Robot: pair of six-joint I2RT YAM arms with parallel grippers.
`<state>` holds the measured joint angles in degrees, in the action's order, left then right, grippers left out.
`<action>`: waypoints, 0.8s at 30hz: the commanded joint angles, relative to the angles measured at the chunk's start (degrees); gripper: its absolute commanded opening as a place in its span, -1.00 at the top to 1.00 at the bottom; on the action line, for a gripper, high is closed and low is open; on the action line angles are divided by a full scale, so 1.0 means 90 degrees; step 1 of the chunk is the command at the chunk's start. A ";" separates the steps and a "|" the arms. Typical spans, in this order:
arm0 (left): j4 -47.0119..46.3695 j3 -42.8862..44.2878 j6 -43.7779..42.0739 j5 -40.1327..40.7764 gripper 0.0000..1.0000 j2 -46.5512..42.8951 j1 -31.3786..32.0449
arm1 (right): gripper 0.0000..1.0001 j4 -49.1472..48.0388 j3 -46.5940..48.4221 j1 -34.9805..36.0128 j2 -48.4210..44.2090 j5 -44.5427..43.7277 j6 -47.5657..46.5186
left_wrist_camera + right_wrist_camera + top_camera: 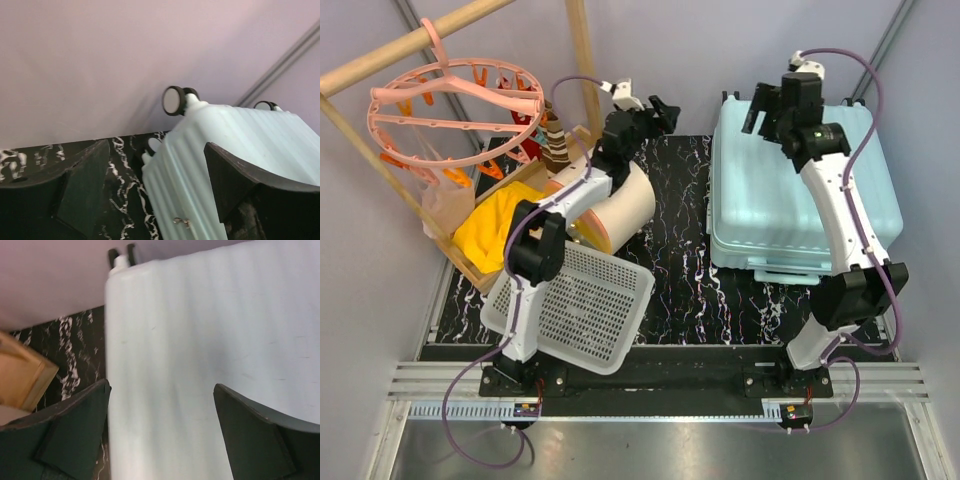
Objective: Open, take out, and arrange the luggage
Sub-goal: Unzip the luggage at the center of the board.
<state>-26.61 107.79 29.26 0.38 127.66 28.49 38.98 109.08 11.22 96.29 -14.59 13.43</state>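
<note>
A black marbled table [680,250] is set against pale lilac walls. The suitcase [770,200] is laid flat and closed on the table's right side, so that its broad shell is offered upward for opening. The right hand [161,390] is held over its far left corner, spread wide and empty, probably so that the seam can be sought. The left hand [156,147], likewise wide and empty, is pointed at the wheels [175,100]. No zip is clearly shown; a small metal piece on the side cannot be identified, and the near edge is covered by the right arm.
</note>
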 commanded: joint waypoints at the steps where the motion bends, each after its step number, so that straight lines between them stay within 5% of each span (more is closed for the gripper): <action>1: 0.0154 -0.0336 0.0391 -0.0568 -0.66 -0.0297 -0.0109 | -0.88 0.0884 0.0624 -0.0748 0.0238 -0.0087 0.0442; 9: 0.0622 -0.0472 0.0666 -0.1263 -0.77 -0.0940 0.0096 | -0.96 0.0513 0.0469 -0.2300 0.0453 -0.0225 -0.0046; 24: 0.1863 0.0367 0.1778 -0.2054 -0.84 -0.0756 0.0663 | -0.99 -0.0249 -0.0079 -0.3493 0.0844 0.0624 -0.0817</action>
<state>-12.03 107.31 42.68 -14.20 121.64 33.43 39.97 107.74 -18.44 102.30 -12.73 9.30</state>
